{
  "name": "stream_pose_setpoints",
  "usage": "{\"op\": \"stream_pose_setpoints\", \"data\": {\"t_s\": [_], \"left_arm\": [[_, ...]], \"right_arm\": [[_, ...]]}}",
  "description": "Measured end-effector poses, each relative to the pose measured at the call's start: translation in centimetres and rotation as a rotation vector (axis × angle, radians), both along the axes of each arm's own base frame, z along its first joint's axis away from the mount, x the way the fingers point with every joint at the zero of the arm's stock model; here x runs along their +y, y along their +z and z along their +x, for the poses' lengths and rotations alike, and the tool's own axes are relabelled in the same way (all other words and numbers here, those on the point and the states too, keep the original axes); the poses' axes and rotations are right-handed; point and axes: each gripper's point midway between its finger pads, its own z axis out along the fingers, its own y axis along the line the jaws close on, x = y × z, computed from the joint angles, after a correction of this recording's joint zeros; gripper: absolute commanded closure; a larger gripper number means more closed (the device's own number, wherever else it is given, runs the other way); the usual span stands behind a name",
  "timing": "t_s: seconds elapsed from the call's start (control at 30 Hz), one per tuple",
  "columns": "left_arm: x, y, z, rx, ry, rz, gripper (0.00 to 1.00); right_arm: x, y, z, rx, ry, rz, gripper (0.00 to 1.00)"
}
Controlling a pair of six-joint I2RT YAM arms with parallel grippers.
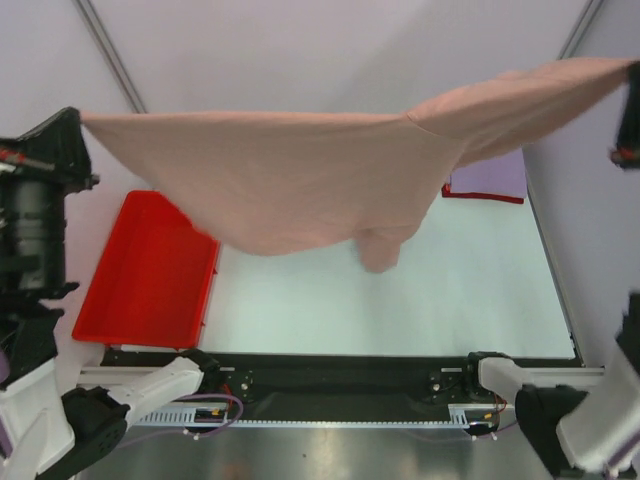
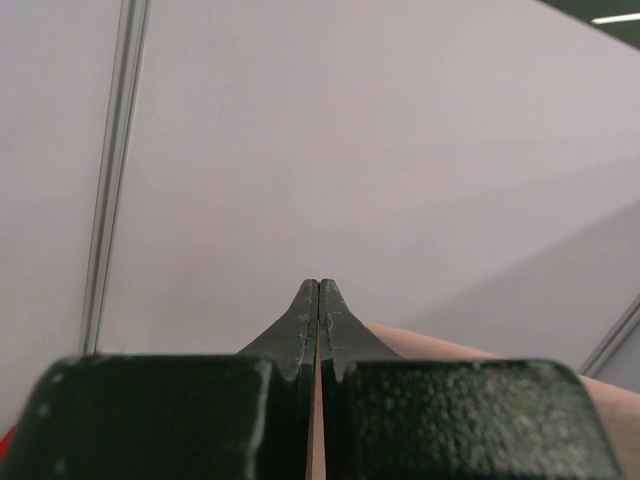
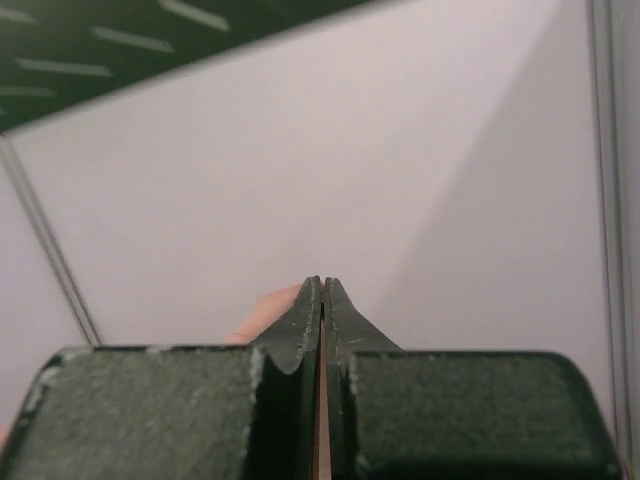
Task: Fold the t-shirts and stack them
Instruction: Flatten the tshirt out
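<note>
The dusty-pink t-shirt (image 1: 300,175) hangs spread out high above the table, held by two corners; its print does not show. My left gripper (image 1: 75,120) is shut on its left corner, and pink cloth (image 2: 440,350) shows between and beside the jaws in the left wrist view. My right gripper (image 1: 632,75) is shut on the right corner at the frame's edge; cloth (image 3: 270,305) peeks out by the jaws in the right wrist view. A folded lavender t-shirt (image 1: 490,175) lies on a red one (image 1: 485,196) at the table's back right, partly hidden by the hanging shirt.
A red plastic tray (image 1: 150,270) sits at the table's left edge. The white table surface (image 1: 400,310) lies below the shirt. Both wrist views face pale walls with metal frame posts (image 2: 110,180).
</note>
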Motion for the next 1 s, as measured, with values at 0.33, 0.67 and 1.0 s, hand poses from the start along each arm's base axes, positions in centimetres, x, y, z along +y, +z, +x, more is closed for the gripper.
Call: {"op": "stream_pose_setpoints", "data": {"t_s": [0.33, 0.67, 1.0], "left_arm": [[3.7, 3.8, -10.4, -0.266, -0.098, -0.048, 1.00], [3.3, 4.0, -13.2, -0.363, -0.180, -0.019, 1.00], [-8.5, -18.9, 9.8, 0.246, -0.142, 0.253, 1.00]], "right_arm": [[1.4, 7.1, -27.9, -0.667, -0.012, -0.102, 1.00], [2.3, 6.0, -27.8, -0.649, 0.012, -0.141, 1.00], [0.2, -6.9, -0.1, -0.078, -0.026, -0.111, 1.00]]}}
